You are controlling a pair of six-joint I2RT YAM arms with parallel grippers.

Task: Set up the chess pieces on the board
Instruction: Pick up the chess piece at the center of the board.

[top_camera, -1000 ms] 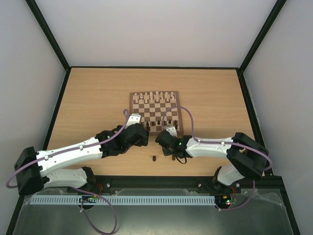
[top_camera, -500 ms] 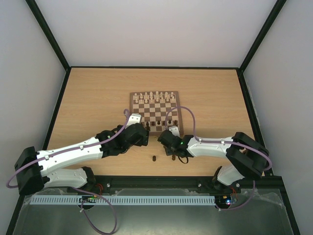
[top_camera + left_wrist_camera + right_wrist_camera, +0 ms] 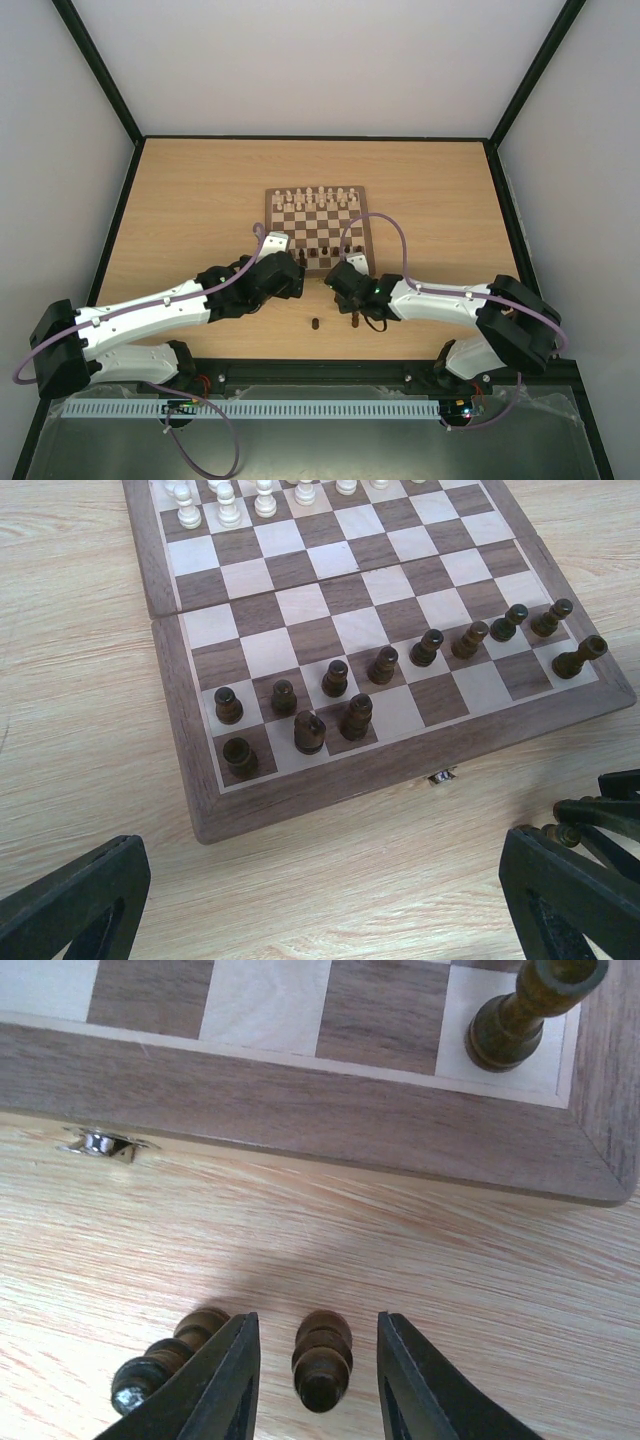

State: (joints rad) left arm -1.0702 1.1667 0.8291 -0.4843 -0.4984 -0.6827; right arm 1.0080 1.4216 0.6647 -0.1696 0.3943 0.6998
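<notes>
The board (image 3: 318, 226) lies mid-table, with cream-white chessmen along its far side. In the left wrist view the board (image 3: 330, 780) has a row of dark pawns (image 3: 382, 664) and a few dark pieces (image 3: 309, 731) behind them. My right gripper (image 3: 353, 312) is just in front of the board's near right part. In the right wrist view it (image 3: 316, 1326) is open around an upright dark piece (image 3: 322, 1362) without touching it. Another dark piece (image 3: 165, 1360) lies outside its left finger. My left gripper (image 3: 297, 266) is open and empty (image 3: 320, 910) at the near left corner.
One dark piece (image 3: 314, 323) stands loose on the table between the arms. A tall dark piece (image 3: 520, 1015) stands on the board's near right corner square. A small metal latch (image 3: 100, 1143) juts from the board's near edge. Black frame rails border the table.
My right arm has shifted a little to the right, its elbow swinging outward, with the gripper settling over the piece near the board's edge. The left arm has not moved.
</notes>
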